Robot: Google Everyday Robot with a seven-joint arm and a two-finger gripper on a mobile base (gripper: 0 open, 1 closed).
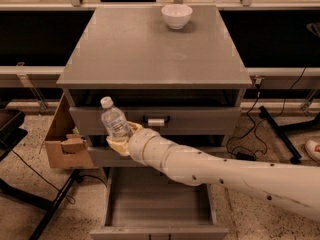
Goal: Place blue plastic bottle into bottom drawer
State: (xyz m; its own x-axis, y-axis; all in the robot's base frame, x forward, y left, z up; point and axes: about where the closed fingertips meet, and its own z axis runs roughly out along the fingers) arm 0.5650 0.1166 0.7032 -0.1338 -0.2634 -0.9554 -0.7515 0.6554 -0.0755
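Observation:
The blue plastic bottle (114, 121), clear with a white cap, is held upright and tilted slightly left in front of the grey cabinet's upper drawer face. My gripper (121, 140) is shut on its lower part, with one tan finger (116, 145) under and beside it. My white arm reaches in from the lower right. The bottom drawer (157, 204) is pulled open below the bottle and a little to its right, showing its plain grey inside. The bottle is well above the drawer.
A white bowl (176, 15) stands at the back of the cabinet top (150, 49). The top drawer has a black handle with a white tag (156, 121). A cardboard box (66, 139) hangs left of the cabinet. Cables (260, 124) lie on the floor to the right.

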